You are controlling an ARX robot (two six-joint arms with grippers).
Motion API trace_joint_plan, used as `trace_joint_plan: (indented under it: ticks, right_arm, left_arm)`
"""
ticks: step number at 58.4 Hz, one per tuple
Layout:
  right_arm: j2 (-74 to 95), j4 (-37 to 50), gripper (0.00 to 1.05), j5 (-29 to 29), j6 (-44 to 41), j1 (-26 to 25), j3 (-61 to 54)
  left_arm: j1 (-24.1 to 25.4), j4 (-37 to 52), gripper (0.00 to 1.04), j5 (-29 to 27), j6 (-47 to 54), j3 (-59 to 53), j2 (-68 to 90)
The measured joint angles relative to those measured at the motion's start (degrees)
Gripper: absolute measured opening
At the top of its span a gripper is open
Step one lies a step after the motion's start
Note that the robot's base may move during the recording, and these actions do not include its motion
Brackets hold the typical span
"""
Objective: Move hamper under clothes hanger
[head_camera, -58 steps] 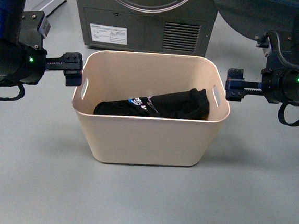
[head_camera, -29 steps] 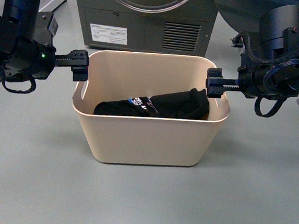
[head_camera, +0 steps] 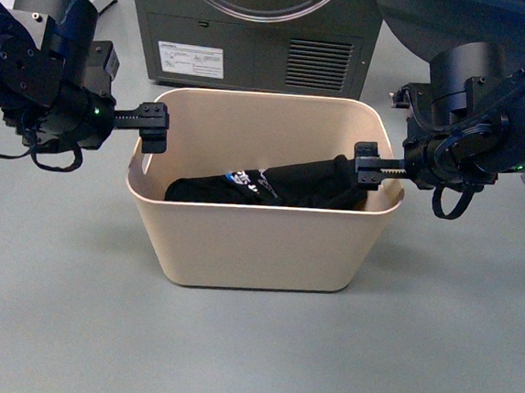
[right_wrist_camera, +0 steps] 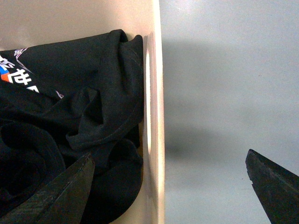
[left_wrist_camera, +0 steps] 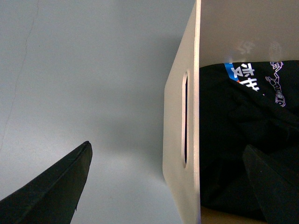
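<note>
The beige hamper [head_camera: 258,242] stands on the grey floor in front of the dryer, with a black printed garment [head_camera: 273,186] inside. My left gripper [head_camera: 152,127] is open at its left short wall. In the left wrist view [left_wrist_camera: 168,186] one finger [left_wrist_camera: 51,191] is outside and one [left_wrist_camera: 275,186] inside, astride the wall by the slot handle [left_wrist_camera: 185,119]. My right gripper [head_camera: 367,173] is open at the right short wall. In the right wrist view [right_wrist_camera: 168,186] it stands astride the wall and its slot [right_wrist_camera: 147,102]. No clothes hanger shows clearly.
The dark grey dryer [head_camera: 259,31] stands close behind the hamper. A thin dark slanted bar [head_camera: 109,4] shows at the back left; I cannot tell what it belongs to. Bare grey floor [head_camera: 248,361] lies in front and to both sides.
Both grippers have moved inward from outside the hamper to its short walls and now stand astride the rims. The hamper has not moved.
</note>
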Motion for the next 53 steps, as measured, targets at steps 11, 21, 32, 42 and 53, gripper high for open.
trace_joint_plan:
  ticks: [11, 21, 32, 42, 53]
  right_arm:
    - [0.9, -0.3, 0.97, 0.4, -0.7, 0.2, 0.8]
    - [1.6, -0.5, 0.97, 0.7, -0.9, 0.5, 1.0]
    - [2.1, -0.5, 0.97, 1.2, -1.3, 1.0, 1.0]
    - [2.6, -0.5, 0.97, 2.9, -1.9, 1.2, 1.0]
    - [3.0, -0.6, 0.97, 3.6, -2.3, 1.4, 1.0]
  left_arm:
    - [-0.7, 0.8, 0.98, 0.2, -0.1, 0.1, 2.1]
    - [-1.3, 1.3, 0.98, 0.5, -0.1, 0.0, 3.1]
    - [-1.6, 1.6, 0.98, 0.5, -0.1, 0.0, 3.3]
    - [-1.7, 1.6, 0.98, 0.5, -0.3, 0.0, 3.3]
    - [-2.2, 1.6, 0.98, 0.6, -0.3, 0.0, 3.9]
